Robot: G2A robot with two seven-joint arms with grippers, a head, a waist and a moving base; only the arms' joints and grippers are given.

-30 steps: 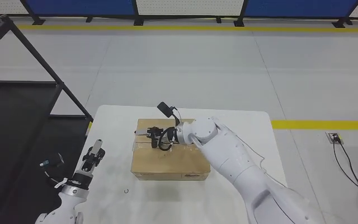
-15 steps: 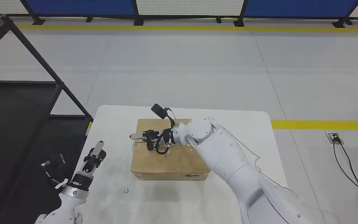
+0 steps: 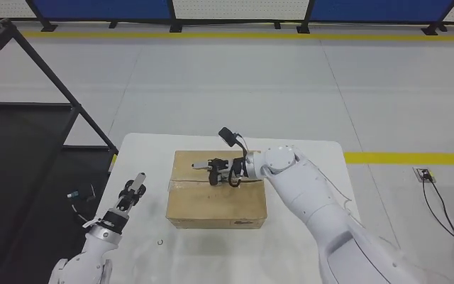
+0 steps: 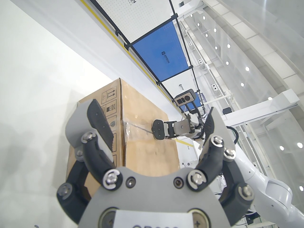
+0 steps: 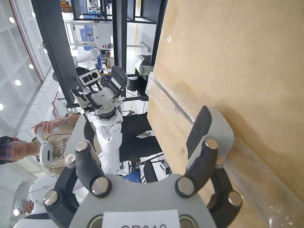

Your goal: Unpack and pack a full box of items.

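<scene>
Box (image 3: 216, 202) sits mid-bench (image 3: 305, 234), flaps taped shut. Right hand (image 3: 203, 166) lies over it toward 12 o'clock, spread wide and gripping nothing, with one pad (image 5: 198, 129) on the tape seam (image 5: 171, 93). Left hand (image 3: 138, 179) is at the box's 9 o'clock, apart from it, spread and empty.

Risk: the pad skids along the glossy tape, or shoves the unbraced box sideways. Hard pressure may dent the cardboard.

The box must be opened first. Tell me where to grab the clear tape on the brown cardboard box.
Grip the clear tape at its crinkled end, lifting off the brown cardboard box at the top edge, probably from the side facing the left hand; elsewhere it lies flat.
</scene>
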